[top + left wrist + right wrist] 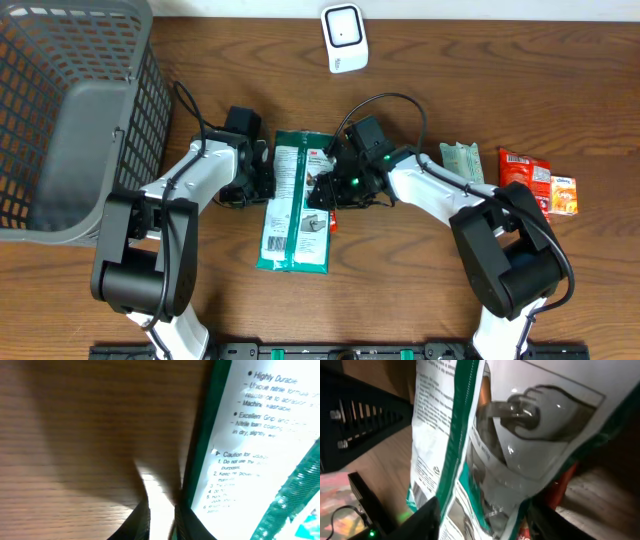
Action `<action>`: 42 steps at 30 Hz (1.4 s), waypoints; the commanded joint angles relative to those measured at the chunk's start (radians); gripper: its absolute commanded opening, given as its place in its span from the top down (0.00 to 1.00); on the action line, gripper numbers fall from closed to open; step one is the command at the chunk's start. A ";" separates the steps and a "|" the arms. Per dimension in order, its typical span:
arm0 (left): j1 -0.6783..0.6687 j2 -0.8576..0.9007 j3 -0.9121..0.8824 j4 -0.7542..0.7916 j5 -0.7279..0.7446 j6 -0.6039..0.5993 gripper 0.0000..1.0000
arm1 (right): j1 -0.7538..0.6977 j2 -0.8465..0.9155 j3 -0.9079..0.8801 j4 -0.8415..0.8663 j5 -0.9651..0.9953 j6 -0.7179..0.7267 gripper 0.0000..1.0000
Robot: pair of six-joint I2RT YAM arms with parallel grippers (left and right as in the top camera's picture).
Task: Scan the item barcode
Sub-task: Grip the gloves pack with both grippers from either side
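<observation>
Left gripper (260, 180) sits nearly closed at the left edge of the glove package (297, 205), mid-table; we cannot confirm a pinch. Right gripper (322, 190) straddles its right edge, grip unconfirmed. We judge pickup in hand; next, lift and present the barcode to the far scanner (344, 37).

Both arms reach in from the near side and bend inward, so the claws face each other at the middle. The left arm (185, 180) ends in the left claw (262, 183), held low, its jaws drawn nearly together just beside the green left edge of the packet (295, 215). The right arm (430, 185) carries the right claw (322, 190) — jaws standing apart, with dark fingers (427, 517) on either side of the packet.
</observation>
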 commanded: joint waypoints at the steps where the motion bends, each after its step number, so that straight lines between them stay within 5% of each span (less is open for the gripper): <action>1: 0.002 0.041 -0.006 -0.012 0.071 0.030 0.80 | 0.006 -0.019 -0.010 0.009 -0.057 0.004 0.51; 10: 0.002 0.041 -0.009 -0.014 0.071 0.030 0.80 | 0.006 -0.020 -0.010 0.037 -0.171 0.003 0.56; 19: 0.002 0.041 -0.009 -0.011 0.071 0.030 0.80 | 0.014 -0.020 -0.010 0.060 -0.048 -0.037 0.63; 42: 0.002 0.041 -0.010 -0.013 0.070 0.055 0.80 | 0.175 -0.013 -0.014 0.158 0.165 -0.026 0.58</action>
